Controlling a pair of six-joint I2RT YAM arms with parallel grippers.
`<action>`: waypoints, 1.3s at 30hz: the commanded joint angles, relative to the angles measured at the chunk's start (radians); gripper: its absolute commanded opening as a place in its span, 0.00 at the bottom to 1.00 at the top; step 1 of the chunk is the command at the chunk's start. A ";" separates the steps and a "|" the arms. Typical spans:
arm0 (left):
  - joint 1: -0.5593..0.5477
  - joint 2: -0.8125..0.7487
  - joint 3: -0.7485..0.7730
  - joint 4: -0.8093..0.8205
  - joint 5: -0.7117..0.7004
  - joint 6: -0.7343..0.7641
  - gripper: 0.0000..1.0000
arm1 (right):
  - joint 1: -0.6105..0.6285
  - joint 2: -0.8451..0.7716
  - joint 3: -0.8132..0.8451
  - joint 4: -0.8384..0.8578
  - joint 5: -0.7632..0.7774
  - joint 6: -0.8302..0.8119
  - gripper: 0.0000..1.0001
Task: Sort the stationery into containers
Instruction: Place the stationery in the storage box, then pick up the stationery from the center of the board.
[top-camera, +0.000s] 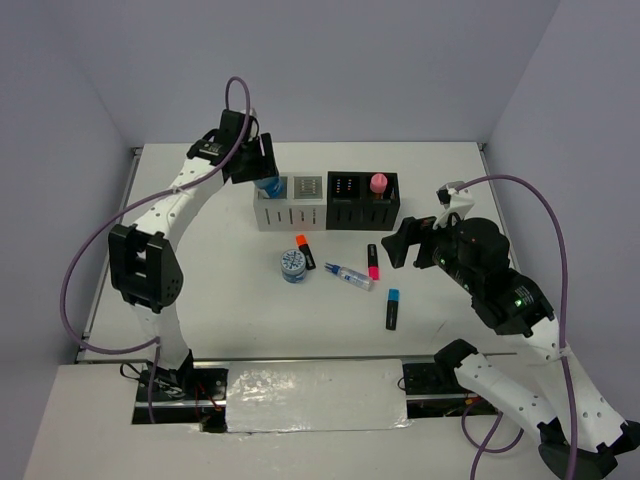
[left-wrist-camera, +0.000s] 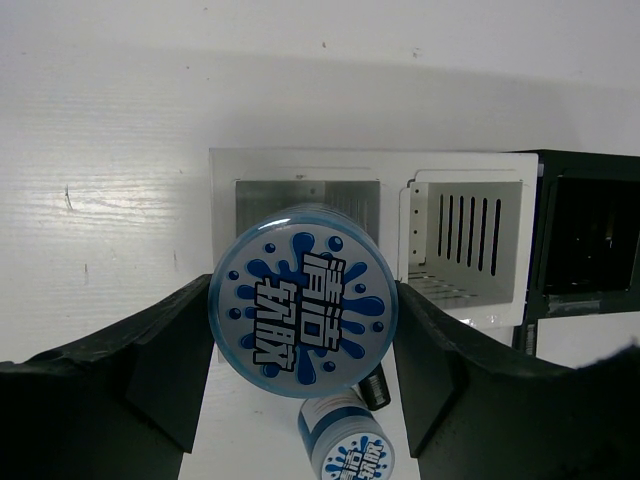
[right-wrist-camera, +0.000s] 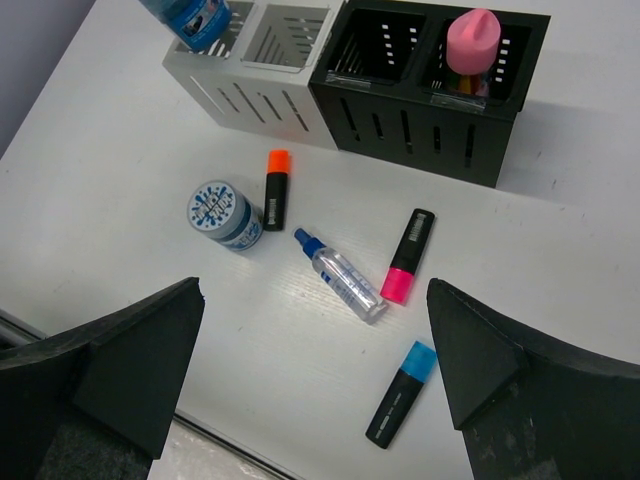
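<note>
My left gripper is shut on a round blue-white jar, held just over the left compartment of the white container. A second jar stands on the table beside the orange-capped highlighter. The clear blue-capped tube, pink highlighter and blue highlighter lie in front of the black container. Its right compartment holds the pink capped cylinder. My right gripper hovers open above these items.
Both containers stand side by side at the middle back of the white table. Grey walls close in the back and sides. A foil-covered strip runs along the near edge between the arm bases. Purple cables loop off both arms.
</note>
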 joint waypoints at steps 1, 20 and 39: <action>0.001 0.017 0.045 0.039 0.009 0.027 0.13 | -0.001 -0.011 -0.012 0.030 -0.017 -0.018 1.00; -0.050 -0.061 0.053 0.045 -0.029 0.044 0.99 | -0.001 -0.010 -0.026 0.036 -0.026 -0.028 1.00; -0.515 -0.320 -0.552 0.080 -0.328 -0.027 0.99 | -0.001 -0.026 -0.070 0.051 -0.077 -0.026 1.00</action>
